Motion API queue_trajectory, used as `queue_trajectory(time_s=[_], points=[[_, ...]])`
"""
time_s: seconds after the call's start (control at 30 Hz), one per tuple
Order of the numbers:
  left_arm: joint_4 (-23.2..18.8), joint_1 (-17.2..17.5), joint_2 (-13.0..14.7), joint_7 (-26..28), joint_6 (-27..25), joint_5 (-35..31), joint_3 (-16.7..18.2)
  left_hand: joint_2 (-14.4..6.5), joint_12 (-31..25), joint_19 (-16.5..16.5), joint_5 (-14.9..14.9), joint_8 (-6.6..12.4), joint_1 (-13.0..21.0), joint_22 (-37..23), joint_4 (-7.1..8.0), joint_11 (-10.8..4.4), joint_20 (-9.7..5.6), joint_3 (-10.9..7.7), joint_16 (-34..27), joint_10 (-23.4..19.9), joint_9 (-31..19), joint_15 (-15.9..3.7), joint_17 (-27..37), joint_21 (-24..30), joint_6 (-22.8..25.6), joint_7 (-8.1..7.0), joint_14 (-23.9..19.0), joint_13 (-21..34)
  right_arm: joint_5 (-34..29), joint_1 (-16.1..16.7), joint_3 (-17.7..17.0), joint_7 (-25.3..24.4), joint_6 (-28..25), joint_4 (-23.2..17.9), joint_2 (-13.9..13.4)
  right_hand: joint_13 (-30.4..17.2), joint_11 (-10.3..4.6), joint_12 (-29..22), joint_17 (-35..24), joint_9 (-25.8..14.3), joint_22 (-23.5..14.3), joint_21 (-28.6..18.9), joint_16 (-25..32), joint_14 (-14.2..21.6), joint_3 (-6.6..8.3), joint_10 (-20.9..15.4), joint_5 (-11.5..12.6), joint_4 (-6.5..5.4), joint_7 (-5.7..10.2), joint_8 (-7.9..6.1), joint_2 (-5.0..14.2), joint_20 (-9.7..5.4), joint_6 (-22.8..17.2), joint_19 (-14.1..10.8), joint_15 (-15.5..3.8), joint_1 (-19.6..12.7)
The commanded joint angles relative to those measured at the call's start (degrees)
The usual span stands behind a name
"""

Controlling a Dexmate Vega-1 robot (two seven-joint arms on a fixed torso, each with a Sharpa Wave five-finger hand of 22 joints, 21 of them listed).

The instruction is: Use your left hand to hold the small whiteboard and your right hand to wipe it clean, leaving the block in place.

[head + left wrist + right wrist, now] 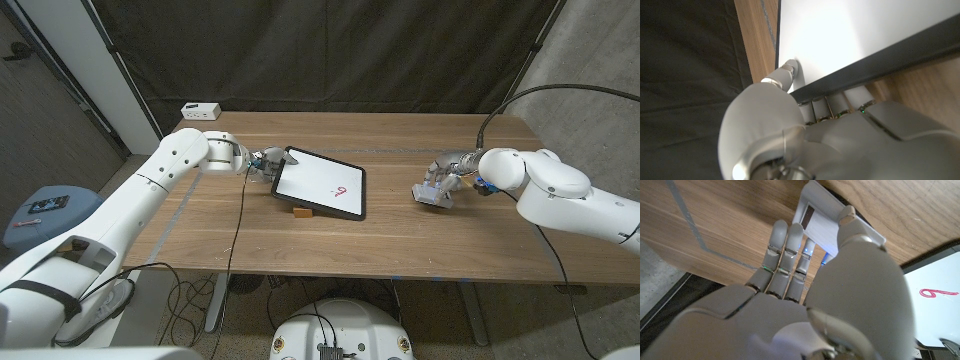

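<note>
Gripping the far-left corner of the small black-framed whiteboard (322,182), the left hand (262,163) steadies it, propped on a wooden block (300,210). The right hand (437,187), well apart, holds a white plastic eraser (832,222). Rigid, light and likely slippery, the board needs firm edge pressure.

We could read a red 9 (342,190) on the whiteboard (320,182), whose lower edge hid most of the wooden block (301,211).
</note>
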State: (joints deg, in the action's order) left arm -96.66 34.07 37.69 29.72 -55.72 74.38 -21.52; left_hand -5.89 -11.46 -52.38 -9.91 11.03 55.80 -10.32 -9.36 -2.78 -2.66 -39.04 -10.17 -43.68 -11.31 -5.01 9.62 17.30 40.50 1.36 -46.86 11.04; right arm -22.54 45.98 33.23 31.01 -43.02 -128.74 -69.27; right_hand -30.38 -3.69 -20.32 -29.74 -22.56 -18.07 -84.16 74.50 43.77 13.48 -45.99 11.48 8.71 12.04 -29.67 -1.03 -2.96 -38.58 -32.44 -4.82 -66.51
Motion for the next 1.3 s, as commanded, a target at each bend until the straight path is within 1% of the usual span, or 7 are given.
queue_trajectory(time_s=[0.03,0.53,0.8,0.87,1.1,1.17,1.3], points=[[-0.9,0.4,0.1,1.1,0.4,0.6,0.4,0.1,0.0,0.1,-0.3,-0.02,-0.4,-0.2,-0.12,-0.13,0.02,0.23,0.0,-0.2,-0.2,0.21,0.0,0.0,0.3,-0.30,0.2,0.1,0.0,-3.3,2.5,0.9,-6.1,-1.2,1.7,-0.2,0.02,-0.3,0.0,0.1,0.2,-0.8,0.6,-0.2,0.13,-1.3,0.3,-0.01,-2.21,-0.18,0.97,-2.21,-2.0,0.2,-7.69,-0.5],[-3.0,1.7,0.4,2.7,1.5,2.3,0.9,0.0,0.1,0.2,-0.3,-0.01,-0.2,-0.2,-0.25,-0.29,-0.02,0.17,0.0,-0.1,-0.2,0.16,0.0,-0.1,0.4,-0.27,0.1,0.1,3.4,-6.3,4.4,-1.0,-13.0,-3.4,2.2,-0.1,0.86,-0.2,0.4,0.7,1.0,-2.1,1.1,-0.1,0.16,-1.9,0.5,0.25,-3.21,-0.20,1.20,-1.95,-2.8,-0.1,-7.68,-1.1],[-4.1,3.1,0.7,4.0,2.6,3.5,1.3,0.1,0.1,0.2,-0.3,-0.02,-0.2,-0.2,-0.25,-0.19,-0.03,0.20,0.0,-0.1,-0.2,0.01,0.0,-0.1,0.4,-0.35,0.3,0.1,6.3,-8.5,6.2,-2.3,-18.4,-4.6,2.8,-0.1,1.18,-0.2,0.5,0.9,1.4,-2.7,1.6,0.2,0.11,-2.1,0.6,0.21,-3.66,-0.32,1.32,-1.84,-3.4,-0.3,-7.63,-1.1],[-4.4,3.4,0.8,4.2,3.0,3.8,1.4,0.0,0.1,0.3,-0.3,-0.02,-0.1,-0.2,-0.24,-0.23,-0.05,0.21,0.0,-0.1,-0.2,0.07,0.0,-0.2,0.4,-0.32,0.3,0.1,7.7,-8.6,6.1,-3.3,-19.1,-4.7,2.9,0.0,1.27,-0.2,0.6,1.0,1.5,-2.8,1.5,0.2,0.11,-2.3,0.6,0.18,-3.71,-0.29,1.39,-1.81,-3.4,-0.3,-7.62,-1.1],[-5.6,4.8,1.1,5.6,4.7,4.4,1.7,0.1,0.0,0.3,-0.3,-0.04,-0.1,-0.2,-0.27,-0.23,-0.05,0.24,0.1,-0.1,-0.2,0.03,0.0,-0.2,0.3,-0.30,0.4,0.1,10.6,-11.3,8.4,-5.3,-23.7,-5.4,3.6,-0.1,1.46,-0.2,0.9,1.2,1.9,-3.3,1.7,0.4,0.05,-2.4,0.7,0.16,-4.18,-0.27,1.48,-1.67,-3.6,-0.7,-7.61,-1.1],[-5.7,5.3,1.3,5.6,5.2,4.7,1.8,0.1,0.1,0.4,-0.3,-0.06,-0.1,-0.2,-0.24,-0.18,-0.09,0.26,0.0,-0.1,-0.2,0.16,0.0,-0.2,0.3,-0.32,0.4,0.1,12.1,-11.5,8.4,-6.1,-23.7,-5.5,3.4,-0.1,1.60,-0.2,0.9,1.2,2.0,-3.4,1.8,0.5,0.05,-2.4,0.7,0.19,-4.24,-0.24,1.49,-1.65,-3.6,-0.7,-7.63,-1.2],[-5.9,5.9,1.3,6.0,6.1,5.1,1.9,0.0,0.1,0.4,-0.3,-0.06,-0.1,-0.2,-0.24,-0.34,-0.08,0.24,0.0,0.0,-0.2,0.07,0.0,-0.2,0.3,-0.31,0.3,0.1,14.5,-12.7,9.2,-7.9,-26.1,-5.8,3.9,-0.1,1.77,-0.2,1.0,1.4,2.3,-3.6,1.9,0.5,0.02,-2.4,0.7,0.17,-4.46,-0.18,1.55,-1.57,-3.6,-0.9,-7.56,-1.2]])
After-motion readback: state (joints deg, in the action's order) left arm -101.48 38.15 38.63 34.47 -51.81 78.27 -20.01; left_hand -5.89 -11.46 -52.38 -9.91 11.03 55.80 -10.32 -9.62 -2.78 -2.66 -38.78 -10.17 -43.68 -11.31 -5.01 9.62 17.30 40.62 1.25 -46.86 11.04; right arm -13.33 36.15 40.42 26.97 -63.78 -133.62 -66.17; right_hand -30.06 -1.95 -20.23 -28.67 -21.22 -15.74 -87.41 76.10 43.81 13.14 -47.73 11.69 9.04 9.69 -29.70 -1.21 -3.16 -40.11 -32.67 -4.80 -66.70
